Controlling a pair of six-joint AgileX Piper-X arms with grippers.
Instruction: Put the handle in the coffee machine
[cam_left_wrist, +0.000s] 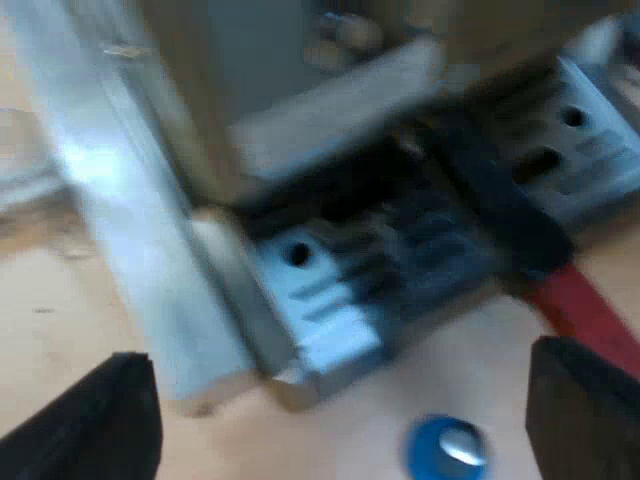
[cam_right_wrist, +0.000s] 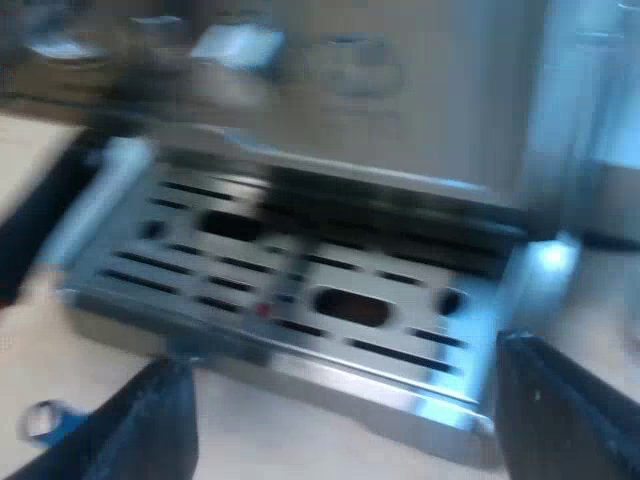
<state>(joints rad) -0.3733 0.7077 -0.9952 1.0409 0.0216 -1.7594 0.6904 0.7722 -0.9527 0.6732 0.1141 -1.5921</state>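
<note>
The left hand (cam_left_wrist: 345, 415), fingers wide apart, hovers over bare table (cam_left_wrist: 60, 300) off a front corner of the espresso machine's drip tray (cam_left_wrist: 330, 290). The dark handle (cam_left_wrist: 510, 220) crosses the tray's edge, with its red end (cam_left_wrist: 585, 310) near the blue tamper (cam_left_wrist: 445, 447). The right hand (cam_right_wrist: 350, 415), fingers also apart, faces the tray's front edge.

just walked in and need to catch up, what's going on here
The left pincer is open and empty near the handle, which runs over the machine's tray with its red end sticking out. The right pincer is open too, facing the tray. A blue tamper sits on the table. Can't tell if the handle is locked in.
</note>
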